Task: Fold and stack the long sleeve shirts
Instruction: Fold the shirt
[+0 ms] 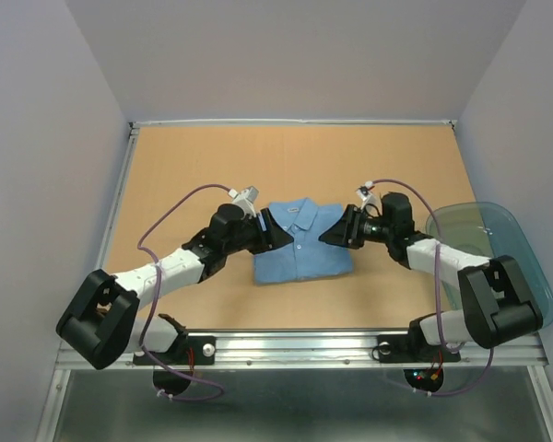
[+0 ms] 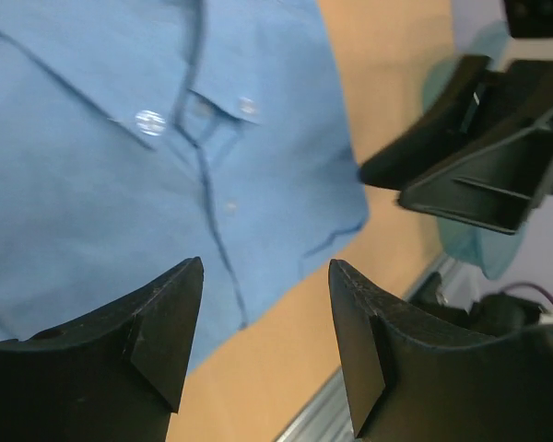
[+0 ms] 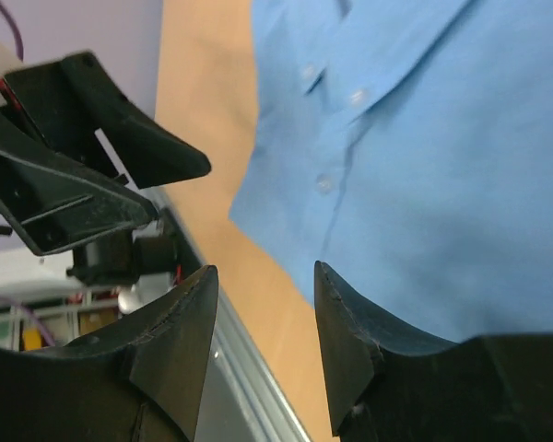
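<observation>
Arm bases (image 1: 180, 350) aside, the top view has the folded light blue shirt (image 1: 302, 250) on the table (image 1: 212, 166) between left gripper (image 1: 275, 230) and right gripper (image 1: 330, 232); each wrist view shows jaws apart, empty, so pinching opposite edges together should keep it square.

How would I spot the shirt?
Find the tan table, then look at its middle, between the left tool and the right tool. The shirt lies folded there. It's the only soft, light blue thing with buttons; the teal tub at the right edge is see-through plastic.
</observation>
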Controlling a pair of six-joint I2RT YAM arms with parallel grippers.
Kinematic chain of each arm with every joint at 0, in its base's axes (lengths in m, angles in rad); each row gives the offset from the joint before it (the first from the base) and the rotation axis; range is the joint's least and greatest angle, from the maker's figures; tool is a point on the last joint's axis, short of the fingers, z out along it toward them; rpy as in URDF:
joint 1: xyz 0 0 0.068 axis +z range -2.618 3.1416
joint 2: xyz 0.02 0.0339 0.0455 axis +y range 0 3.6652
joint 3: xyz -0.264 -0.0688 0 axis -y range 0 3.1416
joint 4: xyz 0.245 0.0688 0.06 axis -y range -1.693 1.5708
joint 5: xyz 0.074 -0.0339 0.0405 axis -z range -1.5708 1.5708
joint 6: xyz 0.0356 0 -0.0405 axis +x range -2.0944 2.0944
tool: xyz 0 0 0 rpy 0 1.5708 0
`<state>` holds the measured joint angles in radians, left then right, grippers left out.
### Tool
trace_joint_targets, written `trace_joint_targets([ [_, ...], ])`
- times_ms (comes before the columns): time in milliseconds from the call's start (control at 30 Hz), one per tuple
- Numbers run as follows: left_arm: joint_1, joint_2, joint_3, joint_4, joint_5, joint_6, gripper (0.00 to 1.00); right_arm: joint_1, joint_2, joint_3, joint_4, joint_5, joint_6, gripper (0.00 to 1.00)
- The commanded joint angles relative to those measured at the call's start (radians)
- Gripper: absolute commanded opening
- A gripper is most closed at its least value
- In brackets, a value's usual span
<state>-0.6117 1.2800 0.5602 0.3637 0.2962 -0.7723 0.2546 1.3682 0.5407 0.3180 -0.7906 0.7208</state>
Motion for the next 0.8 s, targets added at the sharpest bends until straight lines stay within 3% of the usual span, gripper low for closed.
trace_joint_targets([
  [0, -0.048, -0.021, -0.012, -0.025, 0.092, -0.062, 0.68, 0.121, 0.005, -0.068, 0.082, -0.047, 0.078, 0.52],
  [133, -0.051, 0.015, -0.090, 0.067, 0.127, -0.131, 0.65, 0.133, 0.070, -0.197, 0.260, -0.039, 0.154, 0.52],
  [233, -0.037, 0.091, -0.166, 0.194, 0.184, -0.188, 0.63, 0.132, 0.127, -0.240, 0.300, -0.024, 0.135, 0.51],
  [400, 0.102, 0.217, -0.282, 0.445, 0.274, -0.257, 0.59, 0.058, 0.235, -0.288, 0.355, -0.004, 0.143, 0.48],
  [533, 0.124, 0.158, -0.283, 0.390, 0.256, -0.231, 0.59, 0.029, 0.140, -0.282, 0.340, -0.039, 0.126, 0.47],
  [600, 0.124, 0.079, -0.261, 0.276, 0.223, -0.187, 0.59, 0.029, 0.054, -0.248, 0.304, -0.056, 0.124, 0.47],
  [767, 0.124, -0.096, -0.136, 0.026, 0.111, -0.076, 0.70, 0.029, -0.102, -0.160, 0.012, 0.019, 0.057, 0.51],
])
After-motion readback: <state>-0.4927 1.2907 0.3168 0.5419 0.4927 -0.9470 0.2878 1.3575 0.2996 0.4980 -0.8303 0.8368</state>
